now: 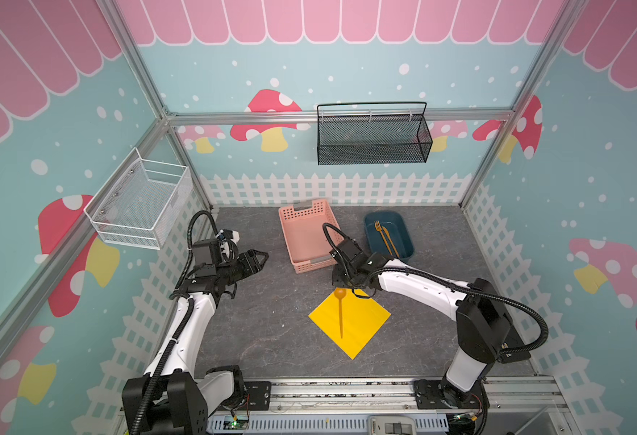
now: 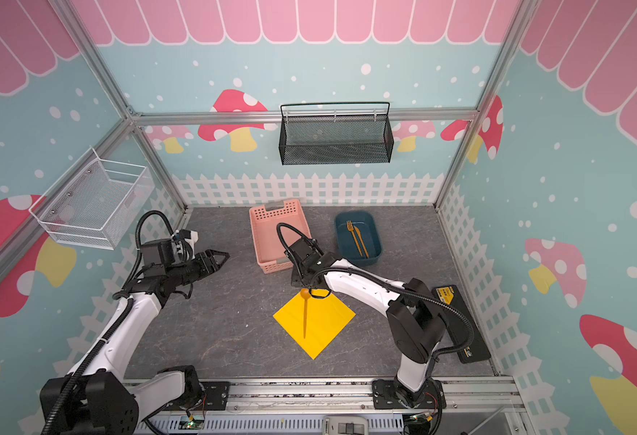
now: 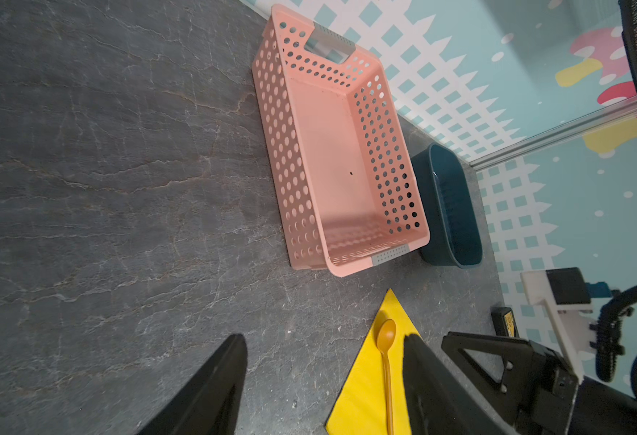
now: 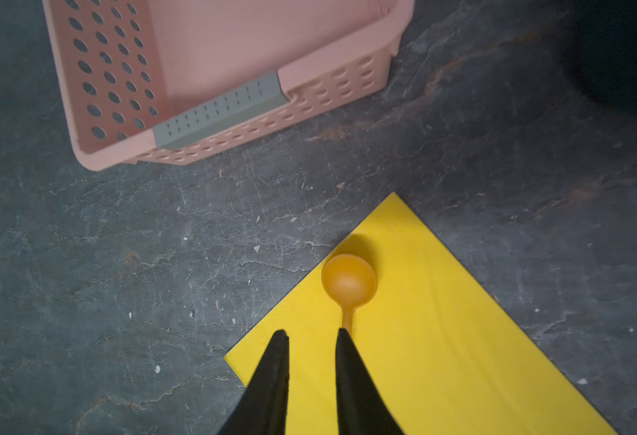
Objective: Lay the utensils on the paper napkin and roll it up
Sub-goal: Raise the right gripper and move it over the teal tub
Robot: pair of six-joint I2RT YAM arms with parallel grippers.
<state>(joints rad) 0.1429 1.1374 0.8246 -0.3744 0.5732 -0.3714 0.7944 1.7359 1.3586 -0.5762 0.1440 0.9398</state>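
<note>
The yellow paper napkin [image 1: 362,327] lies flat as a diamond on the grey table, also in the right wrist view [image 4: 441,339]. An orange spoon [image 1: 340,309] rests on it, bowl [image 4: 349,280] at the far corner. My right gripper [image 4: 311,333] hovers over the spoon's neck, open, with only yellow paper showing in the narrow gap; one finger covers the handle. The fork [image 1: 378,227] and knife [image 1: 389,239] lie in the blue tub [image 1: 403,229]. My left gripper [image 1: 264,258] hangs open and empty over the table's left side, its fingers [image 3: 234,361] wide apart.
A pink perforated basket [image 1: 305,237] stands just beyond the napkin, left of the blue tub. A black case [image 2: 460,324] lies by the right wall. A black mesh basket [image 1: 373,139] and a white wire basket [image 1: 140,203] hang on the walls.
</note>
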